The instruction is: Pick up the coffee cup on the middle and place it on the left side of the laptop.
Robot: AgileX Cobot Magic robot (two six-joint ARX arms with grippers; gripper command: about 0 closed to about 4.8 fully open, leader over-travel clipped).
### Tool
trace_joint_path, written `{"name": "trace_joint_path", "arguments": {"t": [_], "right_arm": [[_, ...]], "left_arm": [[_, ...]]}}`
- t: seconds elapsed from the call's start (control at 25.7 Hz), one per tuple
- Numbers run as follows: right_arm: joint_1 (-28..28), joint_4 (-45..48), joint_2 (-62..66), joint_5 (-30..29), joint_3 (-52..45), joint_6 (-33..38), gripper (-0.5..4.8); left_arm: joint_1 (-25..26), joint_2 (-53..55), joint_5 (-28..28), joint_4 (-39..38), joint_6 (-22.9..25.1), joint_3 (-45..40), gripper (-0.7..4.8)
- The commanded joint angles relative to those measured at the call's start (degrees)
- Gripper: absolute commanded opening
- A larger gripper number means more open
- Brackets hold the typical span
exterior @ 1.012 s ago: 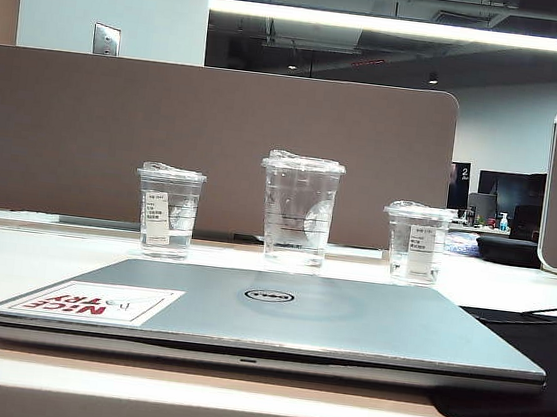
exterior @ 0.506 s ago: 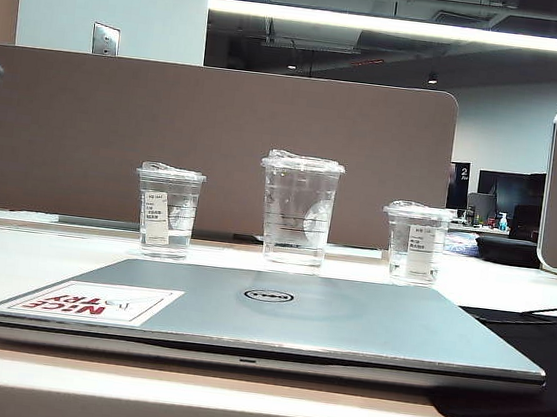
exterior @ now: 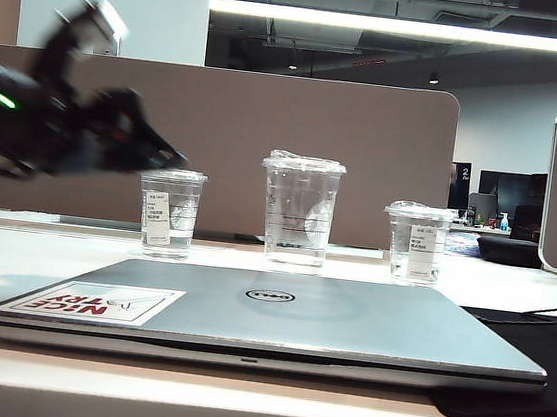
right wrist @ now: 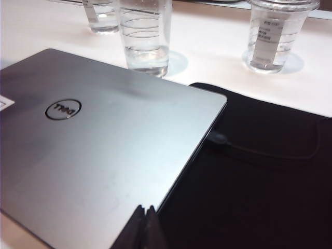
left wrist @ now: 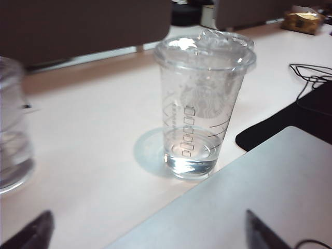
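Exterior view: left gripper [exterior: 168,159] hangs blurred at mid-left, pointing toward the tall clear plastic coffee cup [exterior: 299,213] at centre behind the closed silver-grey Dell laptop [exterior: 266,318].

Left wrist view: its fingers [left wrist: 262,232] are spread, released, framing the cup for grasping.

Right wrist view: right gripper [right wrist: 144,228], clenched, idles above the laptop's edge.

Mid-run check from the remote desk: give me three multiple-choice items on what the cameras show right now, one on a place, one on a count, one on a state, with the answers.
1. Where does the coffee cup stand?
A. On the laptop lid
B. On the table behind the laptop
C. In the left gripper

2. How many clear cups are on the table?
A. Two
B. Three
C. Four

3. How are the right gripper fingers set?
A. Pressed together
B. Spread wide
C. Clamped on a cup

Answers: 1 B, the cup stands upright beyond the closed laptop. 2 B, the exterior view shows three in a row. 3 A, the right wrist view shows the tips touching over the laptop's edge.
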Motion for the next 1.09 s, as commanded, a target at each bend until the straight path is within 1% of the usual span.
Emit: {"name": "trace_joint_path", "arguments": {"t": [0.04, 0.16, 0.27, 0.31, 0.66, 0.78, 0.93, 1.09], "right_arm": [[0.0, 0.9, 0.6, 0.1, -0.2, 0.0, -0.05], [0.0, 1.0, 0.6, 0.1, -0.2, 0.0, -0.05], [0.0, 0.9, 0.6, 0.1, -0.2, 0.0, -0.05], [0.0, 0.9, 0.7, 0.1, -0.2, 0.0, -0.05], [0.0, 1.0, 1.0, 0.1, -0.2, 0.0, -0.05], [0.0, 0.9, 1.1, 0.1, -0.2, 0.0, -0.05], [0.0, 0.9, 1.8, 0.1, -0.2, 0.0, -0.05], [0.0, 0.9, 1.8, 0.1, -0.2, 0.0, -0.05]], "left_arm": [[-0.6, 8.5, 6.1, 1.7, -1.2, 7.0, 4.79], [-1.5, 15.1, 9.2, 1.7, -1.2, 13.2, 4.79], [-2.4, 20.4, 9.3, 2.2, -0.9, 18.3, 4.79], [-3.0, 22.9, 10.6, 2.2, -0.7, 21.0, 4.79], [-6.7, 32.0, 11.7, 2.1, -0.5, 31.8, 4.79], [-8.5, 34.6, 10.5, 2.1, -0.7, 35.6, 4.79], [-9.2, 36.2, 6.0, 2.1, -0.7, 37.9, 4.79], [-9.7, 38.9, 6.4, 2.1, -1.1, 41.7, 4.79]]}}
